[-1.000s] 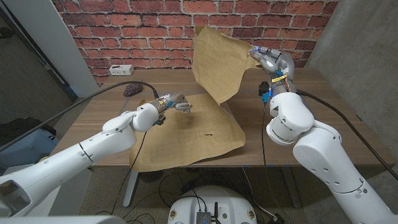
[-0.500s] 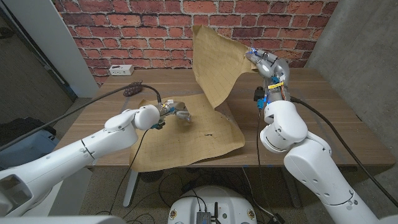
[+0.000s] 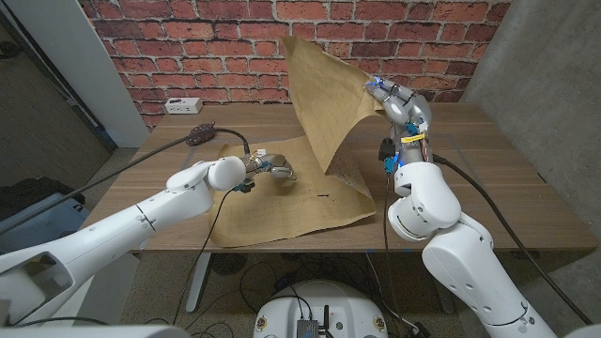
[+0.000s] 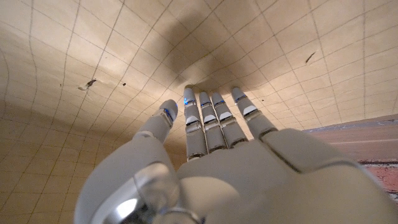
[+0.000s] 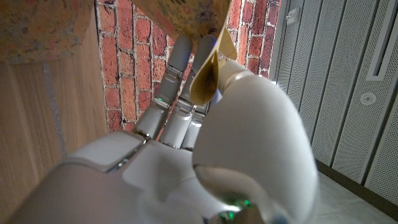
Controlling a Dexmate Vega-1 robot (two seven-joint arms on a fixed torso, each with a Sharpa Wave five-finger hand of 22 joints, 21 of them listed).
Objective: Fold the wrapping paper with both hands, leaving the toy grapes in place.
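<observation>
Brown wrapping paper [image 3: 282, 202] lies across the table's middle, and its far right part is lifted into a tall upright sheet [image 3: 324, 94]. My right hand [image 3: 390, 97] pinches the raised edge high above the table; in the right wrist view a fold of paper [image 5: 208, 71] sits between the fingers [image 5: 177, 68]. My left hand [image 3: 274, 166] presses its straight fingers [image 4: 214, 115] on the flat paper [image 4: 124, 50] near the crease and holds nothing. The dark purple toy grapes [image 3: 199, 134] sit on bare wood at the back left, beside the paper's edge.
A small white box lies at the table's back left, against the brick wall. Black cables run along both arms. The paper's front edge lies just short of the table's front edge [image 3: 451, 242]. Bare wood shows to the right of my right arm.
My right hand has carried the lifted paper edge leftward and slightly down. My left hand has come down onto the flat paper near the crease. The grapes stayed put.
</observation>
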